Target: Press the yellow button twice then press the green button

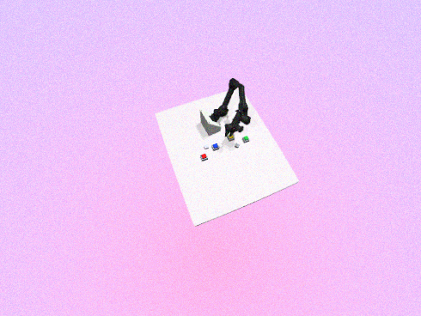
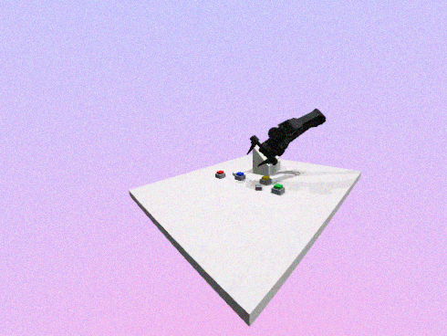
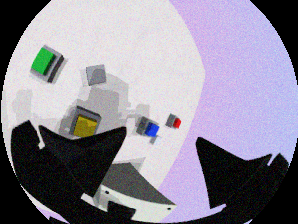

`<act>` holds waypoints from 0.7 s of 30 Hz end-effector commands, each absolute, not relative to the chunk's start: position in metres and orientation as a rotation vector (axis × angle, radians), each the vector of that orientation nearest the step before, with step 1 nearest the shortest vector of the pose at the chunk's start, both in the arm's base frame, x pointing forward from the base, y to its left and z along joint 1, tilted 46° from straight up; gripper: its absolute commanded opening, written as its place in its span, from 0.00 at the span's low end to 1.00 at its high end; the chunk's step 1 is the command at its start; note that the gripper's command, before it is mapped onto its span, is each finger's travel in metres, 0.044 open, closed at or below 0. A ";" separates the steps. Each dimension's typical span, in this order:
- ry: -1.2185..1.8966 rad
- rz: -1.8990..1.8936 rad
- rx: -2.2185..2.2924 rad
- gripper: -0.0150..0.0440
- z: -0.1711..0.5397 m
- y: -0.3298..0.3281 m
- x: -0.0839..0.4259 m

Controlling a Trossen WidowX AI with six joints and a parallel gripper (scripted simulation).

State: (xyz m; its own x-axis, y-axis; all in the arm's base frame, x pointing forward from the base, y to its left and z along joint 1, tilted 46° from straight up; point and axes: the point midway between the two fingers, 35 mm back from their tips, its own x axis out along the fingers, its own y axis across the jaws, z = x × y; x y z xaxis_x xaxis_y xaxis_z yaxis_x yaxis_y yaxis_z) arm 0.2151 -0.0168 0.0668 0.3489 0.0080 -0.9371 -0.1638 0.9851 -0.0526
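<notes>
Four unlabelled buttons; gripper open above yellow button.

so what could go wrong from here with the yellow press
1. A small gray block sits on the table just beyond the yellow button, between it and the green button. A descent that overshoots, or the later move to green, might nudge it.
2. The gripper is open with its fingers spread wide, and one finger sits right by the yellow button. A press off centre could slip off the cap and fail to bottom out.
</notes>
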 end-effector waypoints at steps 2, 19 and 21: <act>1.476 0.534 0.721 0.93 0.096 0.006 0.187; 1.476 0.534 0.721 0.93 0.096 0.006 0.187; 1.476 0.533 0.721 0.89 0.094 0.007 0.187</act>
State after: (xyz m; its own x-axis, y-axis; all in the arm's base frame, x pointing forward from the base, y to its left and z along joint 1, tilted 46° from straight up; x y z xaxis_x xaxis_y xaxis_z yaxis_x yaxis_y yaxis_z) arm 0.1845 0.0069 0.0943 0.0395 0.7052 -0.7079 0.1002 0.7021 0.7050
